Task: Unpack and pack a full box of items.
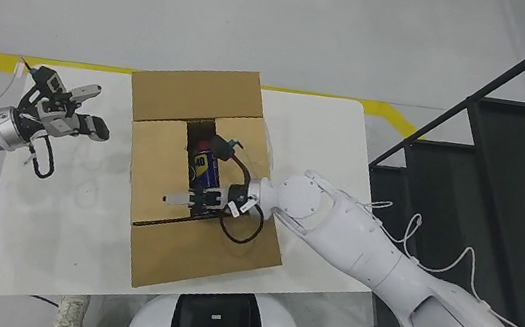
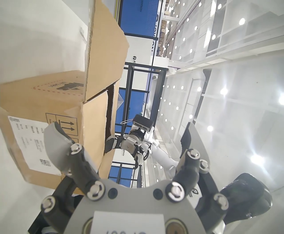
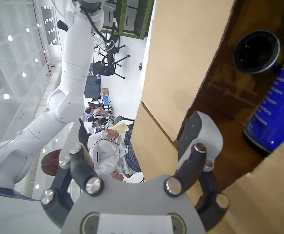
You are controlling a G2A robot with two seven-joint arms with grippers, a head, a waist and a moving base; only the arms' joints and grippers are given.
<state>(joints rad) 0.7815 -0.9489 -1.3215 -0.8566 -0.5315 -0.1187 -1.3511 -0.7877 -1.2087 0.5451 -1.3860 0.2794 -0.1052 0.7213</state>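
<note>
Our right gripper (image 3: 137,126) sits closest, its fingers spread wide and clasping nothing: one finger (image 3: 199,133) dips into the gap at the top of the cardboard box (image 1: 195,104), the other hangs outside, and the edge of a flap (image 3: 159,137) runs between them without being pinched. Past that finger, down in the box, we see a blue can (image 3: 266,115) and beside it a round, dark-faced item with a metal rim (image 3: 256,52). From above, the box stands in the middle of the white table (image 1: 319,121) with its far and near flaps folded back, while the other flaps lie over most of the top, leaving a narrow slot where the can (image 1: 206,168) shows. Our left gripper (image 1: 96,110) hangs over the table well to the left of the box, fingers released and empty. We judge the job barely started: the contents are still inside, the flaps need clearing, and all of the unpacking and repacking remains.
</note>
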